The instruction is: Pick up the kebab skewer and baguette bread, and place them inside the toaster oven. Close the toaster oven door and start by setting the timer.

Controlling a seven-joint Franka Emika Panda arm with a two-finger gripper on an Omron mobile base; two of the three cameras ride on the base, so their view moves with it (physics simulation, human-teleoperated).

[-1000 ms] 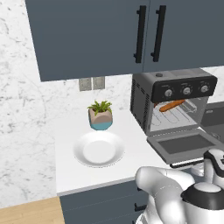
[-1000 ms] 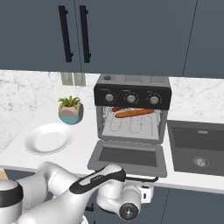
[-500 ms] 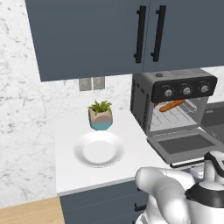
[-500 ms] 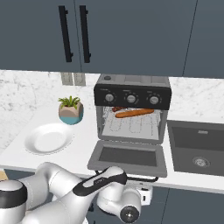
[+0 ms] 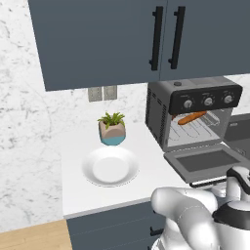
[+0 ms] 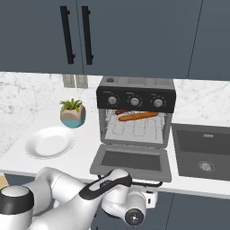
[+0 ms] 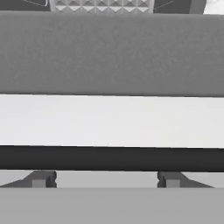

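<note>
The black toaster oven stands on the counter with its door dropped open and flat. On its wire rack lies the orange-brown baguette bread, with the dark kebab skewer just behind its left end. From the left, the baguette shows in the oven above the door. My gripper is low at the door's front edge, open, its fingertips wide apart. The door's black bar handle runs across just beyond them.
An empty white plate and a small potted plant sit left of the oven. A dark sink lies to its right. Tall cabinet doors hang above the counter.
The arm has shifted only slightly at the door's front edge. The food, the door and the plate stand as before.
</note>
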